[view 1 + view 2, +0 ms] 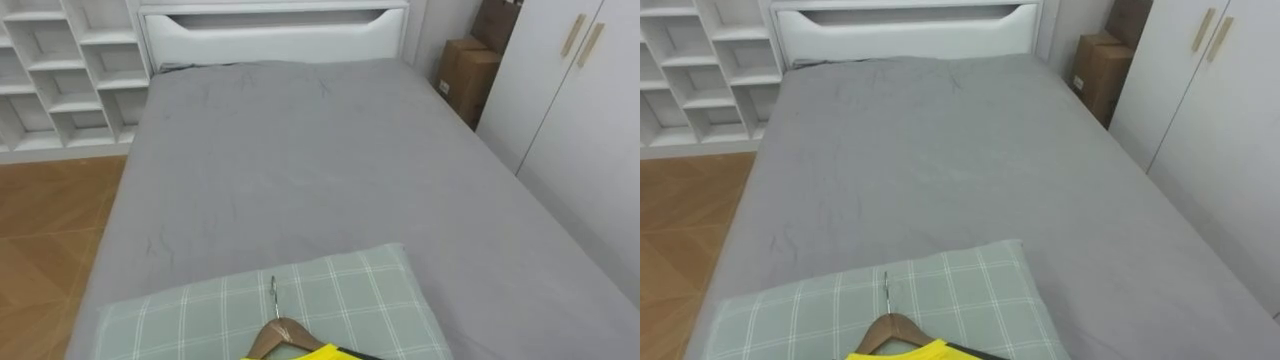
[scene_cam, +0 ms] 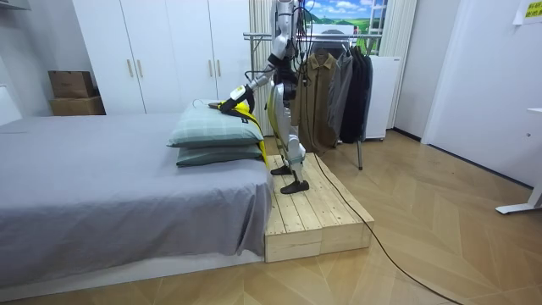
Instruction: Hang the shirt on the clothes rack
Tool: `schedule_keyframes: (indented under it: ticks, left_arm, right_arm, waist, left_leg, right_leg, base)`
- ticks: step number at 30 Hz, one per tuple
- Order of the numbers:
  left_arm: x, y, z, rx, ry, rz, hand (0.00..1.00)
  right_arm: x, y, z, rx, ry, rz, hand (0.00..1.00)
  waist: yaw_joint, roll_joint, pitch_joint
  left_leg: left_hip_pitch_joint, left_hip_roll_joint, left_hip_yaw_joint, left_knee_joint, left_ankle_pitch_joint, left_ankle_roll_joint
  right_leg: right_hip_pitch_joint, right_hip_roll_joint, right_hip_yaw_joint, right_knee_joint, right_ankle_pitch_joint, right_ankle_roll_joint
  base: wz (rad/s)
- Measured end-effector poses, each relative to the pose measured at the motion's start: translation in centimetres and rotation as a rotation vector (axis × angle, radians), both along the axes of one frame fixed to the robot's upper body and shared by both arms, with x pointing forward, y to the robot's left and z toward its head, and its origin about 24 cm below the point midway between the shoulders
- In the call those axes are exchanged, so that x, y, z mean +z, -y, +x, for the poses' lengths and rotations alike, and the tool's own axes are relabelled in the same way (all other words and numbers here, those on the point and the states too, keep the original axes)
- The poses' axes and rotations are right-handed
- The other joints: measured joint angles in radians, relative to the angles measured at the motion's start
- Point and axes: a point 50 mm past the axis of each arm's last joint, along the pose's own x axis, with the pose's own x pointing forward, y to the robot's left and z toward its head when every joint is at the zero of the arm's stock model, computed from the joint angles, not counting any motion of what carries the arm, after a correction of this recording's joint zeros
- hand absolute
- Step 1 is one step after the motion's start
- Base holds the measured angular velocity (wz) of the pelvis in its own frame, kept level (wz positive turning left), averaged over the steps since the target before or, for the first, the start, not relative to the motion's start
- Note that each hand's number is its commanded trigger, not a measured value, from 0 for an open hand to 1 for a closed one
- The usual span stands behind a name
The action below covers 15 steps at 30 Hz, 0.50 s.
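The robot stands on a low wooden platform [image 2: 315, 216] at the pillow end of the bed [image 1: 300, 150] and leans forward over it, facing the room view's left. Its near arm reaches out over the pillows, and the left hand [image 2: 238, 91] sits just above the top pillow [image 1: 350, 290]. It is right against the upper end of the yellow garment [image 1: 312, 353]. The hand is too small in the room view to show how far its fingers are open, so I cannot tell whether they close on the cloth or the hanger.

In the eye views a wooden hanger [image 1: 272, 338] lies over the green checked pillow at the lower edge, its metal hook pointing up the bed. The yellow garment is on the hanger, just below its wooden shoulders. In the room view the garment falls from beside the hand, down past the two stacked pillows and along the end of the mattress.

A clothes rack [image 2: 334, 85] hung with dark clothes stands behind the robot. Beyond the grey sheet are a white headboard [image 1: 270, 35], white shelves [image 1: 60, 70], cardboard boxes [image 1: 465, 75] and a white wardrobe [image 1: 570, 100].
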Motion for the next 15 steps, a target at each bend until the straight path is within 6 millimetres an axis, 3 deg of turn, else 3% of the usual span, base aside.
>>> schedule_keyframes:
  ticks: [6,15]
  left_arm:
    - [0.5,-0.4,1.0,-0.008,0.026,0.015,0.0]
    - [1.4,-1.3,2.8,-0.044,0.067,0.069,0.0]
  right_arm:
    - [0.0,0.3,-0.2,0.007,-0.009,-0.009,0.0]
    - [0.1,0.6,-0.5,0.081,-0.035,-0.037,0.0]
  waist:
    - [-0.002,0.009,0.0034]
    - [-0.002,0.01,0.0023]
  left_leg:
    - [0.0,0.0,0.004,0.001,0.0,0.0]
    - [-0.014,0.001,0.016,0.002,0.0,0.0]
  right_leg:
    - [-0.005,0.001,0.01,0.002,0.0,-0.001]
    - [-0.025,0.007,0.052,0.004,0.001,-0.001]
  base:
    - [-0.03]
    - [-0.04]
